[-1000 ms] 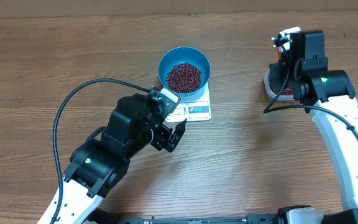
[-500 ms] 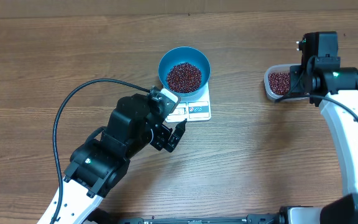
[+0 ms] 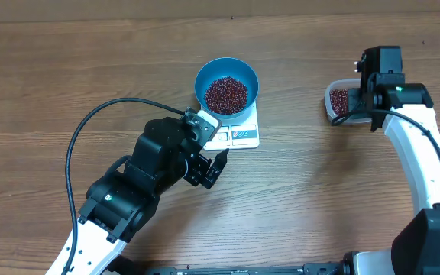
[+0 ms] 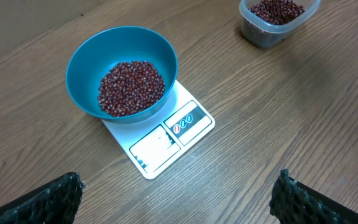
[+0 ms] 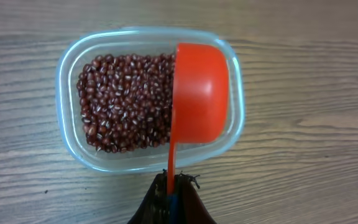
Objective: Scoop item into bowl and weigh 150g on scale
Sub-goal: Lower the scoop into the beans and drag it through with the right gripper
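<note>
On my bench (image 3: 52,76): one bowl (image 3: 200,82) of beans (image 3: 226,93) on one scale (image 3: 243,135); one tub (image 5: 68,93); one scoop (image 5: 201,93) in right gripper (image 5: 171,193); left gripper (image 4: 178,196) wide.

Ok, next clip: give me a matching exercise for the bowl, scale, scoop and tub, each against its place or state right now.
1. bowl
2. scale
3. scoop
4. tub

A. gripped by its handle in the right hand
B. clear, part-filled with beans
C. blue, resting on the scale
D. white, under the bowl

Pairs: 1-C, 2-D, 3-A, 4-B
</note>
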Robot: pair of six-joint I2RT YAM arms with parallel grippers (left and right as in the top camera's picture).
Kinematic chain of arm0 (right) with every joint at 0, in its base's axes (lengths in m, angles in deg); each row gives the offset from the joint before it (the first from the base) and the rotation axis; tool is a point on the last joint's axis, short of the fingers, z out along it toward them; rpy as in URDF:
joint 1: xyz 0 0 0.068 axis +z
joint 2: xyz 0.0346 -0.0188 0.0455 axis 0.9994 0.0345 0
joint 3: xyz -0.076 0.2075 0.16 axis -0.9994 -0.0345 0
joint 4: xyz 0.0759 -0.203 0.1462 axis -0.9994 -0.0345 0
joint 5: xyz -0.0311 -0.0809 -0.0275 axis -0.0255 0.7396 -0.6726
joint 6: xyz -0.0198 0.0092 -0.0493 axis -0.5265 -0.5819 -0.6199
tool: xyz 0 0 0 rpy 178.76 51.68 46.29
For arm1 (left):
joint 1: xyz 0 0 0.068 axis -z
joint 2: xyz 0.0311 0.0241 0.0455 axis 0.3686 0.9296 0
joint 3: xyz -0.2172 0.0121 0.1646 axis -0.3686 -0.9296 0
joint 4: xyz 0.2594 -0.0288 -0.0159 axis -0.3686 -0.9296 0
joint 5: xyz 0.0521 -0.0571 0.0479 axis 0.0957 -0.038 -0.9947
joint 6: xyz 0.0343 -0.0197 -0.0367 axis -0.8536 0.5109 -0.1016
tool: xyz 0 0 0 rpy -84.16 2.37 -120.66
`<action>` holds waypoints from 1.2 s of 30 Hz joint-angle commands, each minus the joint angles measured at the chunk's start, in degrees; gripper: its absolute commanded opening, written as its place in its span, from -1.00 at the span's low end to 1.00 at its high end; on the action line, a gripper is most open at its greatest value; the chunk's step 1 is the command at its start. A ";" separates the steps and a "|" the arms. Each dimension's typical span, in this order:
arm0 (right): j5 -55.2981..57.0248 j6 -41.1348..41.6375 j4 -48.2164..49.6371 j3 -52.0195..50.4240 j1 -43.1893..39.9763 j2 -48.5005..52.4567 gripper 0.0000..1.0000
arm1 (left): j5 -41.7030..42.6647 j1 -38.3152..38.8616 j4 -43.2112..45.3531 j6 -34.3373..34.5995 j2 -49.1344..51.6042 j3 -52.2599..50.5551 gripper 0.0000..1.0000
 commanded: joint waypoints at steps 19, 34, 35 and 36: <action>-1.66 0.42 3.34 -2.82 -2.89 7.74 -0.93 | 0.57 -0.26 -0.04 -1.33 -0.28 -0.46 0.99; -16.87 -3.89 3.21 -2.84 -2.99 8.24 -0.93 | 0.57 -0.26 -0.04 -1.33 -0.28 -0.46 0.98; -17.86 -4.48 3.23 -2.84 -2.99 8.22 -0.92 | 0.57 -0.26 -0.04 -1.33 -0.28 -0.46 0.99; -18.82 -4.59 3.39 -2.84 -3.02 8.22 -0.93 | 0.57 -0.26 -0.04 -1.33 -0.28 -0.44 0.99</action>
